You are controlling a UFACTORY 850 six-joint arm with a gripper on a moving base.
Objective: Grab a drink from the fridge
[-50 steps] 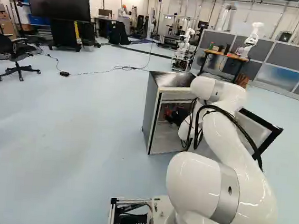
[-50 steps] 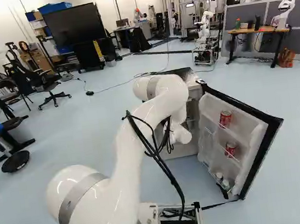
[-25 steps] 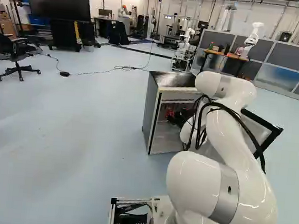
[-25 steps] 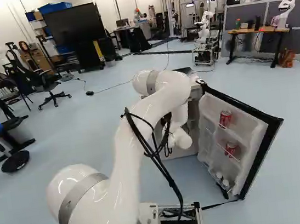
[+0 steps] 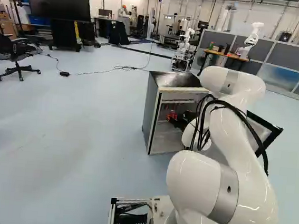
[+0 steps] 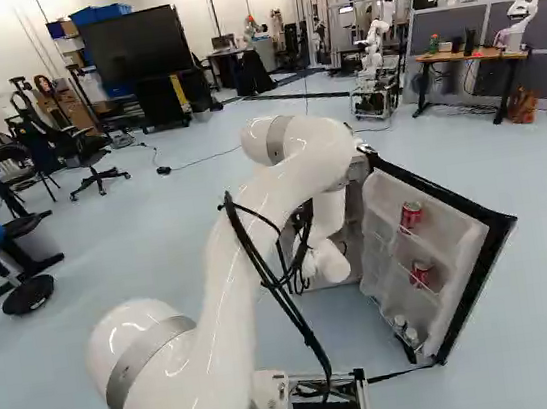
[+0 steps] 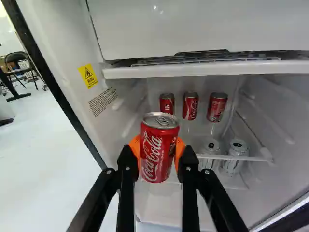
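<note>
In the left base view my gripper (image 5: pixel 179 120) is at the open front of the fridge (image 5: pixel 150 109). Seen from the wrist, the gripper (image 7: pixel 157 155) is shut on a red can (image 7: pixel 158 147), an orange pad on either side. The can is upright, in front of the shelves. Beyond it, three red cans (image 7: pixel 190 106) stand on the upper shelf, and two silver cans (image 7: pixel 235 153) are lower down. The open fridge door (image 6: pixel 461 250) carries two more red cans (image 6: pixel 411 216) in its racks.
Close beside the gripper is the fridge's side wall (image 7: pixel 53 43), and a white ledge (image 7: pixel 193 71) spans the interior above the cans. The open door stands to the arm's right. Farther off are a desk (image 6: pixel 471 55), an office chair (image 6: pixel 90 153) and another robot (image 6: pixel 373 55).
My arm has drawn back and shifted right in the left base view, with its upper joint rising. The red can has moved with the gripper, which stays shut. The base has not moved.
</note>
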